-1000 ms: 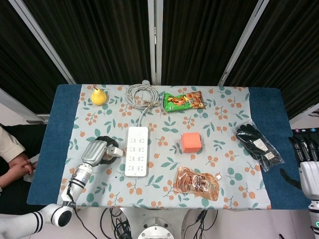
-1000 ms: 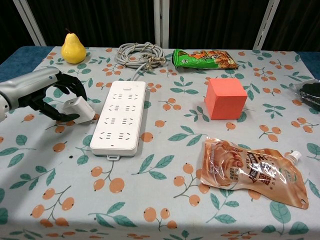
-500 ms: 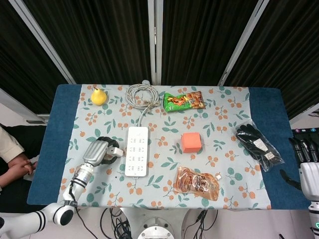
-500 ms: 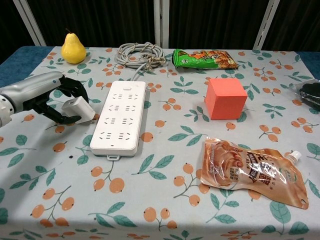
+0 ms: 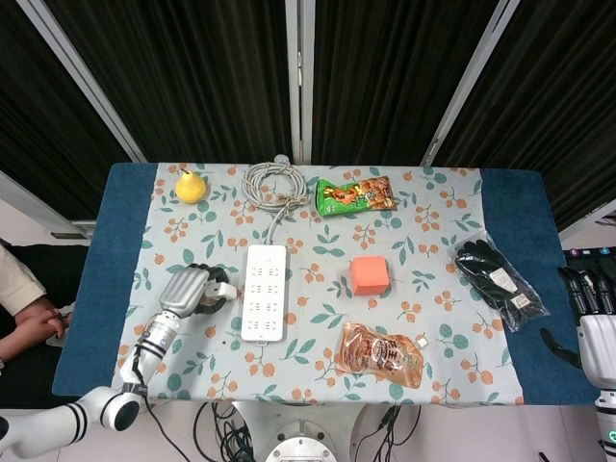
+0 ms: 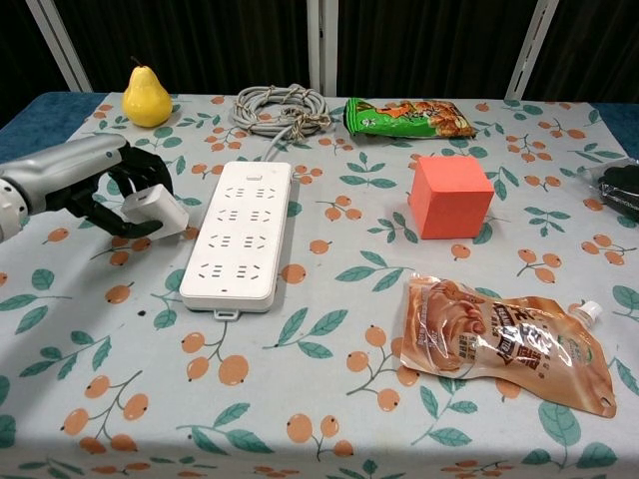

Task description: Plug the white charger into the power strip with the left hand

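White charger point(image 6: 153, 207) sits in the left hand point(image 6: 95, 180), the dark fingers point(image 6: 138, 170) curled around its block and pinching it, just left of the power strip point(image 6: 241, 233) and a touch above the floral cloth. From the head view the same left hand point(image 5: 186, 291) hangs beside the strip's left edge, near its upper half, with the charger point(image 5: 222, 289) poking out toward the sockets but not yet in one. The strip lies lengthwise on the bench point(image 5: 115, 241), its grey cable coiled point(image 6: 279, 106) at the far end. A yellow pear point(image 6: 146, 96) stands at the far left corner, well apart from the action. Over to the right there's a green snack bag point(image 6: 408, 117), an orange cube point(image 6: 450, 195) and a brown sauce pouch point(image 6: 502, 342) lying flat near the front edge. Black gloves in a clear bag point(image 5: 499, 280) rest at the right side. The right hand point(image 5: 595, 318) shows at the far right edge of the head view, off the cloth, fingers pointing up and a little apart, holding nothing.
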